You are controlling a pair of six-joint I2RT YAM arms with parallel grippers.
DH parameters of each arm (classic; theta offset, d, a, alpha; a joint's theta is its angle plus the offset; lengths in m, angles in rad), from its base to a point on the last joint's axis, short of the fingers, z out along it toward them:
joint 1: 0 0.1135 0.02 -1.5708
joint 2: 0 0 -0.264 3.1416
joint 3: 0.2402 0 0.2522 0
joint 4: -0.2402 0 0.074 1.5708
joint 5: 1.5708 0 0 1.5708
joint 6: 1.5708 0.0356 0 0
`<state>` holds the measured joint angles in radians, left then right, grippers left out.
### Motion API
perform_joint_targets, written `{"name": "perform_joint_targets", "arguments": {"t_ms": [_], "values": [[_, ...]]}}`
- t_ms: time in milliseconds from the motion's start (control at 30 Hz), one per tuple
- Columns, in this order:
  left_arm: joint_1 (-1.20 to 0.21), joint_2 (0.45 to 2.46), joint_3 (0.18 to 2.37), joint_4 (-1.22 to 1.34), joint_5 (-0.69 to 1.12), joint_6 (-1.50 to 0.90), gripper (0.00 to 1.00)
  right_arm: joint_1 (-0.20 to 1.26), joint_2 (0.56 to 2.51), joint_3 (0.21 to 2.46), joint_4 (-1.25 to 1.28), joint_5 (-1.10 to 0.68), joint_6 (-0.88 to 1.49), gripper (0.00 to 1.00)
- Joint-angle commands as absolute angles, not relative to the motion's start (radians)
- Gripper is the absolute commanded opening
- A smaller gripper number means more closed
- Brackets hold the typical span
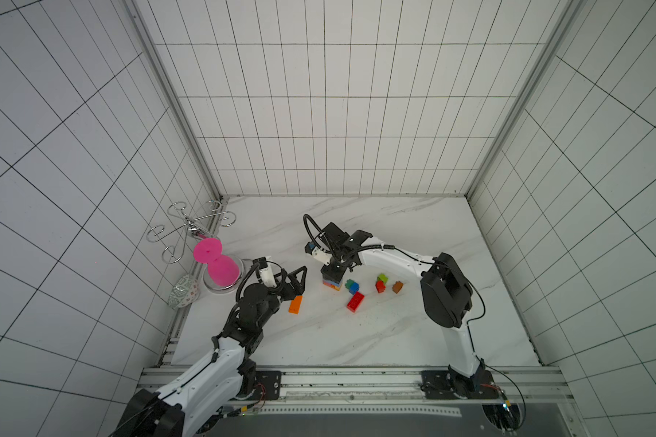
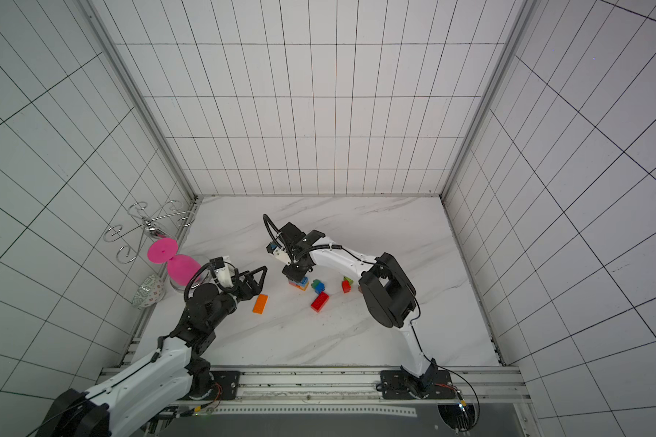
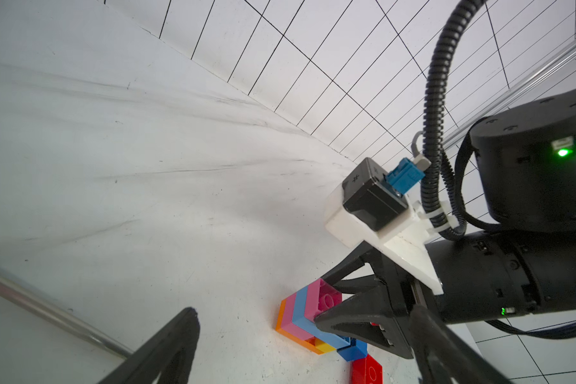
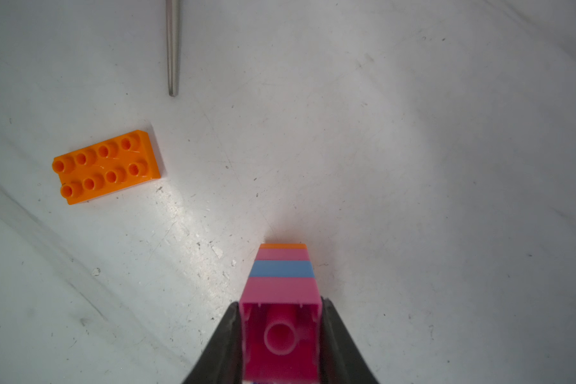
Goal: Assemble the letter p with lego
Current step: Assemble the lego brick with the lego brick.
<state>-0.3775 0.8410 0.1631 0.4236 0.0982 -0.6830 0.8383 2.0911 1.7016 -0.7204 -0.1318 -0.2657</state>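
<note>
Right end effector [image 1: 334, 269] pinches the lego stack [image 1: 332, 284], left end effector [image 1: 299, 283] spread beside the orange brick [image 1: 295, 304]; pink cup [image 1: 220, 266] appears only in both top views.

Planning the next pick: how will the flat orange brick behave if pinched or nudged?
The orange brick looks like moulded plastic: probably stiff, light. Lying flat, studs up, it shouldn't roll or tip. Low-sided on the smooth table, it may slide.
</note>
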Motion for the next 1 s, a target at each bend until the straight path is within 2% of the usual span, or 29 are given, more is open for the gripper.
{"name": "perform_joint_targets", "arguments": {"t_ms": [0,767,867,967], "values": [[-0.374,0.847,0.197,0.448,0.1,-0.672,0.97,0.834,2.191,1.636,-0.837,-0.072,-0.246,0.0],[-0.374,0.837,0.201,0.44,0.109,-0.675,0.97,0.854,2.239,1.617,-0.877,-0.071,-0.266,0.0],[-0.374,0.835,0.2,0.442,0.11,-0.674,0.97,0.849,2.186,1.631,-0.872,-0.117,-0.24,0.06],[-0.375,0.836,0.2,0.449,0.123,-0.667,0.97,0.842,2.099,1.653,-0.855,-0.135,-0.203,0.26]]}}
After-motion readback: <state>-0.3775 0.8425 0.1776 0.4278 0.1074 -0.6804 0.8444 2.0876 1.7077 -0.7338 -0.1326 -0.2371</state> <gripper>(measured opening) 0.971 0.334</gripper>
